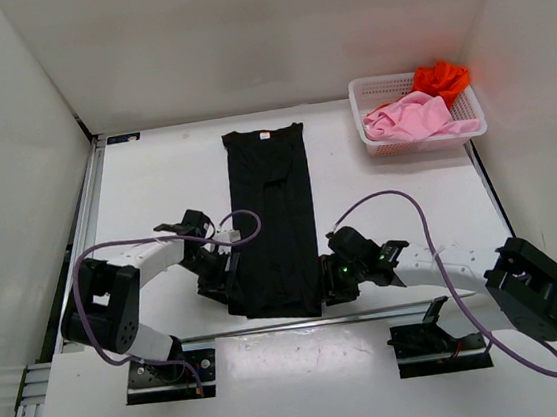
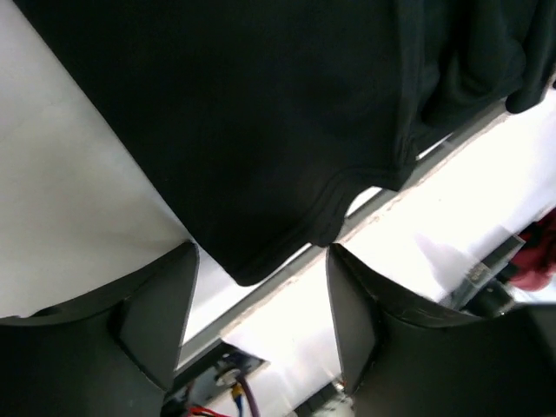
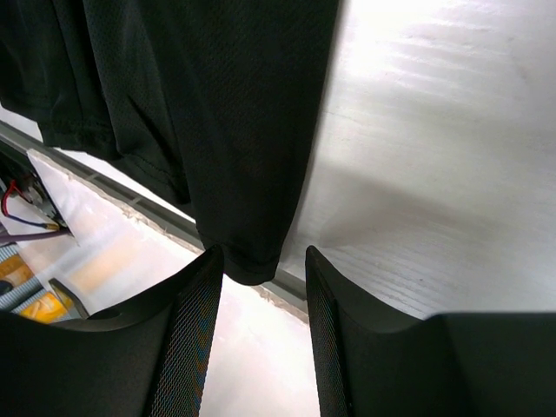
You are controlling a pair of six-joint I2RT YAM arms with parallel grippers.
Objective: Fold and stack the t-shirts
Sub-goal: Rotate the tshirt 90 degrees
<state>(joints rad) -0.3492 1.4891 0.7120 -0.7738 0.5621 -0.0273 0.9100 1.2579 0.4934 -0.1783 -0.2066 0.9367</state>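
as the white table [image 1: 155,182] shows on either side of it, the black t-shirt [image 1: 272,209] lies flat in a long strip, collar far from the arms. well off its far right corner stands the white basket [image 1: 361,119], holding the pink t-shirt [image 1: 409,118] and orange-red t-shirt [image 1: 440,77]. the left gripper [image 2: 261,261] straddles its near left hem corner, fingers apart; the right gripper [image 3: 263,261] does likewise at its near right corner, unclamped.
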